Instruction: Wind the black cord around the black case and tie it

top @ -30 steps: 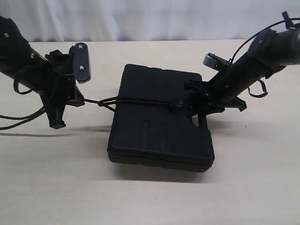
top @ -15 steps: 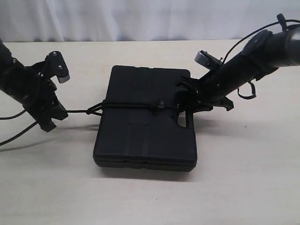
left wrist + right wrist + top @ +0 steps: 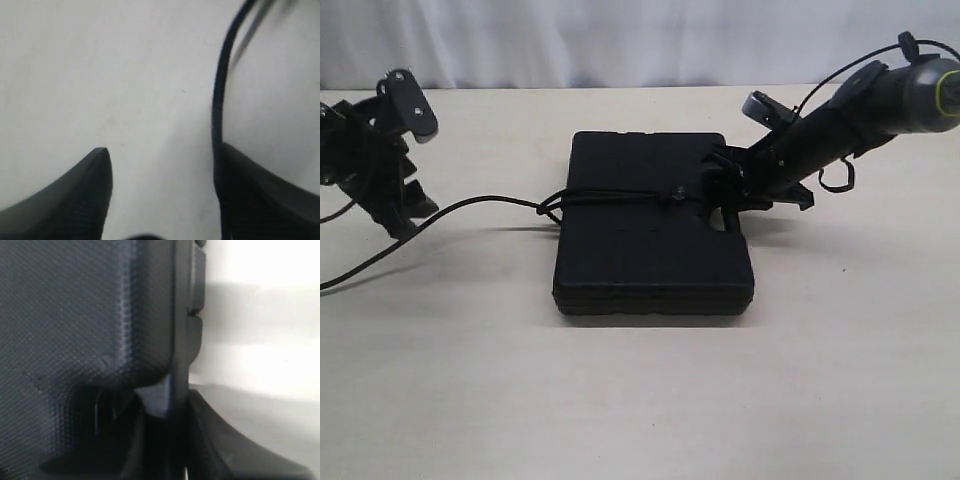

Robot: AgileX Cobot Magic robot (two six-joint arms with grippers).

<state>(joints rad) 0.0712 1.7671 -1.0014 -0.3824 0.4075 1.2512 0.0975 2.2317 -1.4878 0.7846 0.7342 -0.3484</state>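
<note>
Pale counter [image 3: 640,400] gives open room all round the black case [image 3: 650,250]; my right tool [image 3: 730,190] pinches its handle-side edge. My left tool [image 3: 164,150] stands wide apart, black cord [image 3: 495,198] loose beside one finger.

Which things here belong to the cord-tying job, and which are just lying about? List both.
For the job:
- black cord, stretched across the case lid, with its tail trailing on the table
- black case, lying flat

Just there:
- table
- white curtain behind it
No loose clutter shows.
</note>
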